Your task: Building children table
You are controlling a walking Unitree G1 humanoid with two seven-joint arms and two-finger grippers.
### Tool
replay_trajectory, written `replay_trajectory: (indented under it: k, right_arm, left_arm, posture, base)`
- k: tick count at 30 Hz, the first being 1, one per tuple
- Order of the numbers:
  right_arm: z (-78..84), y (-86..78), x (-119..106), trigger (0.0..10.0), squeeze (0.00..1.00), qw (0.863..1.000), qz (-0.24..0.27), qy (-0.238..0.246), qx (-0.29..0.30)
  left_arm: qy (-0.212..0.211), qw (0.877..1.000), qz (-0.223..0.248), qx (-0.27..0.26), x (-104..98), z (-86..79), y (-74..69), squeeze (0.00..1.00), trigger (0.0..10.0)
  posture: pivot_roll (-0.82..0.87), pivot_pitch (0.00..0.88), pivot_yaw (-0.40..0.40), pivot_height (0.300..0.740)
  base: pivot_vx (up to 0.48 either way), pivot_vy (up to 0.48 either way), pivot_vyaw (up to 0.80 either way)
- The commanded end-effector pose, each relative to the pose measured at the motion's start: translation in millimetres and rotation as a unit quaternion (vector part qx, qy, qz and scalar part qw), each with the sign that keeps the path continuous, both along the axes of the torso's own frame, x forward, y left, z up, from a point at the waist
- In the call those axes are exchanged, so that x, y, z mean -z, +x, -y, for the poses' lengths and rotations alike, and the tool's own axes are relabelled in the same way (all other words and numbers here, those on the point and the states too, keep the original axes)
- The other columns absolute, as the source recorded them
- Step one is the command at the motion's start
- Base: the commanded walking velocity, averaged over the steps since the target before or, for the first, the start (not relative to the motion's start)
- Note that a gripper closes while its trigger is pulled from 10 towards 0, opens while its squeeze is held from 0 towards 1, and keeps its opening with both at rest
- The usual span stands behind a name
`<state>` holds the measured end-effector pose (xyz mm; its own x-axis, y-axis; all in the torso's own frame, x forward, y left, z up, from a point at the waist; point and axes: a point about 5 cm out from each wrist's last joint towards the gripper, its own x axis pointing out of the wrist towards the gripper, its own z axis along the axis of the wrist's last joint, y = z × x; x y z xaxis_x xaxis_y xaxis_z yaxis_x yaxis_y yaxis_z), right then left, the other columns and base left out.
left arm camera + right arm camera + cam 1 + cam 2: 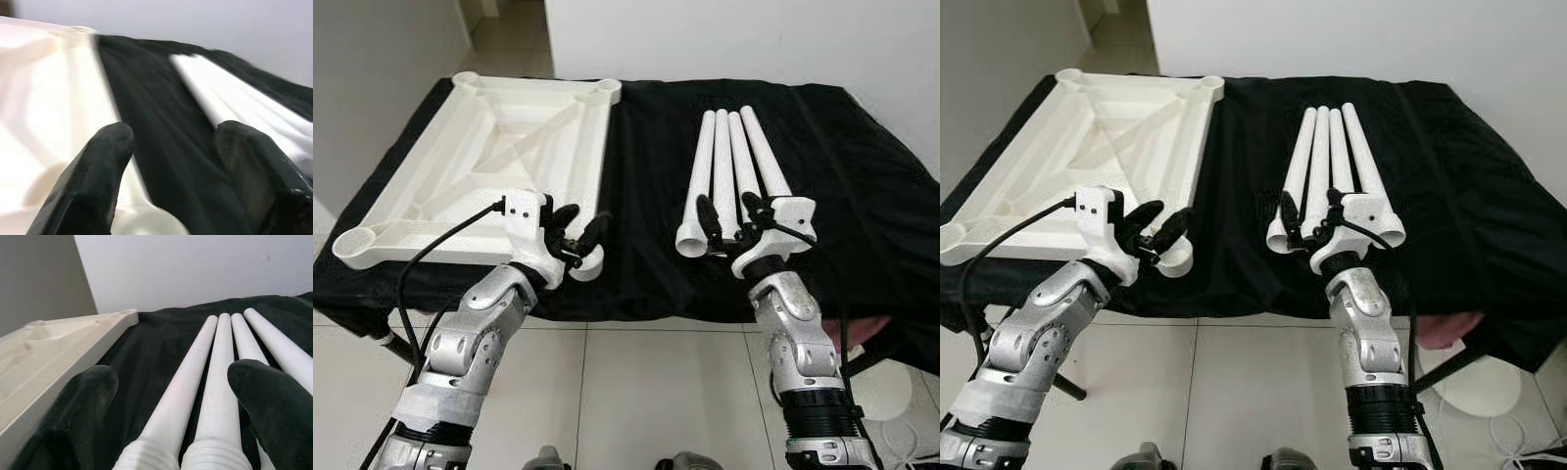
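Both claws spread wide, nothing held yet.
Right gripper (728, 221) straddles near ends of two of the four legs (732, 166); take one only, by its threaded end. Left gripper (577, 228) hovers at tabletop's (480, 157) near-right corner socket.

Light: bright, even, diffuse indoor; no hard source visible.
Shadows: soft and faint, under the table legs (729, 176) and inside the ribs of the tabletop (489, 157).
Glare: mild sheen on floor tiles (636, 392); white plastic near overexposed against the black cloth (862, 186).
Blur: strong motion smear in left wrist view; left gripper (171, 161) fingers soft.
Focus: right wrist view sharper, near fingers (274, 406) slightly soft.
Distortion: slight wide-angle bowing at head view edges.
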<state>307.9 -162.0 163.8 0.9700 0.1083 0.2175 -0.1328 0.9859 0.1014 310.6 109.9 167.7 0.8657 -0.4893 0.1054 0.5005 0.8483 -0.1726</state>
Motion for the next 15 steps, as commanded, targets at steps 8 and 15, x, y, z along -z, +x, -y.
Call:
replay_trajectory:
  k: [8, 15]
  right_arm:
    - [-10.2, 7.5, -8.4, 10.0, 0.0, 0.999, 0.025, -0.02, 0.031]
    - [-11.0, 6.7, -4.6, 10.0, 0.0, 0.997, 0.027, -0.048, 0.057]
  left_arm:
    - [-0.007, 0.997, -0.001, -0.077, 0.4, -4.8, 27.2, 0.0, 10.0]
    - [0.028, 0.993, 0.021, -0.11, -14.3, 8.9, 43.0, 0.0, 10.0]
  posture:
    - [0.01, 0.0, 0.002, 0.74]
    - [0.0, 0.0, 0.019, 0.74]
  base:
    - [0.0, 0.0, 0.0]
    - [0.0, 0.0, 0.0]
